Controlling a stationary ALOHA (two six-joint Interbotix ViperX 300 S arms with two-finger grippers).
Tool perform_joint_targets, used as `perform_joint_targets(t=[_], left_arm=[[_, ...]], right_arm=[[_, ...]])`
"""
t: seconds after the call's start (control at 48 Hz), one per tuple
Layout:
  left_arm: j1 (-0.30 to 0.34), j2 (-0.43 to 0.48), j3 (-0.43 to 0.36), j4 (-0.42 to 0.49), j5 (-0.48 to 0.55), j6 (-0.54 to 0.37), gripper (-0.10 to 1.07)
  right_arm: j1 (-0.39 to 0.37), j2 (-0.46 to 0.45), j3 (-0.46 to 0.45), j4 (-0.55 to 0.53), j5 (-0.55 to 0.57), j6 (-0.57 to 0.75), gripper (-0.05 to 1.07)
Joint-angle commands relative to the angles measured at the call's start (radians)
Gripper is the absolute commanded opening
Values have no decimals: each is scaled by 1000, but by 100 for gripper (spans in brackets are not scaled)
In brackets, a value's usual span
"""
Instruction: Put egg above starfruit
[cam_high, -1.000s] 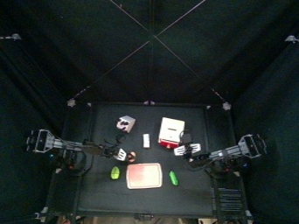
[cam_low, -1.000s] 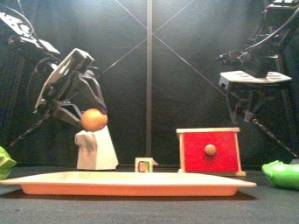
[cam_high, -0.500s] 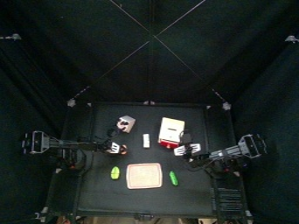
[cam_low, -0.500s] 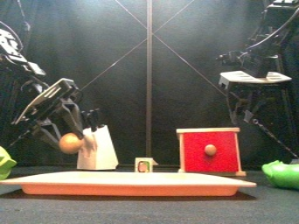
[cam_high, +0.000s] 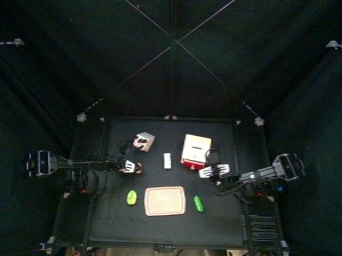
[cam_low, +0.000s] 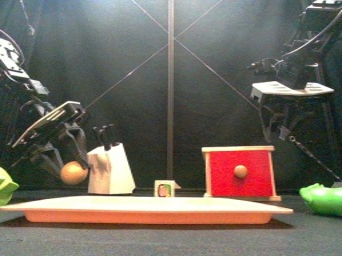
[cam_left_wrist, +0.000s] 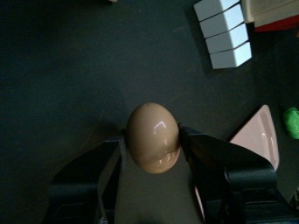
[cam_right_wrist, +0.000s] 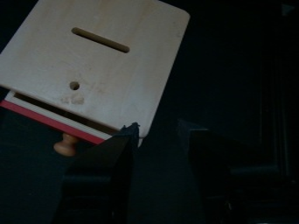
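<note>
The tan egg (cam_left_wrist: 153, 136) is held between my left gripper's jaws. In the front view the egg (cam_low: 74, 173) hangs low over the table, just left of the white block (cam_low: 111, 168). My left gripper (cam_high: 131, 169) is behind the starfruit (cam_high: 131, 197), a small yellow-green oblong piece left of the pink board (cam_high: 166, 201). The starfruit also shows at the far left of the front view (cam_low: 6, 186). My right gripper (cam_high: 210, 171) hangs open and empty next to the red-and-white box (cam_high: 197, 149).
A brighter green oblong piece (cam_high: 198, 203) lies right of the pink board. A small white piece (cam_high: 166, 160) lies mid-table. The white block (cam_high: 142, 142) stands at the back left. The box with its knob is at the upper left of the right wrist view (cam_right_wrist: 105, 61).
My left gripper has come down and to the left with the egg, from above the white block to low beside it. The right arm has not moved.
</note>
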Motion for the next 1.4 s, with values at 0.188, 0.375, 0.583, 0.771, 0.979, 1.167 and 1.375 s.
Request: perform_joint_targets(t=[0.188, 0.375, 0.583, 0.771, 0.979, 1.167, 1.375], left_arm=[[5, 44, -17, -2, -6, 0, 90], [5, 43, -15, -3, -3, -2, 97], [5, 37, -17, -3, 0, -3, 99], [3, 18, -17, -2, 0, -3, 99], [2, -5, -17, -2, 3, -2, 99], [-2, -9, -14, -2, 5, 0, 99], [-3, -9, -12, -2, 14, 0, 99]], right_arm=[[-2, -23, -6, -3, 0, 0, 79], [-2, -23, -5, -3, 0, 0, 79], [-2, -23, -5, 2, 0, 0, 79], [-2, -23, -5, 2, 0, 0, 79], [-2, -23, -5, 2, 0, 0, 79], [-2, -23, -5, 3, 0, 0, 79], [-2, -23, -5, 2, 0, 0, 79]])
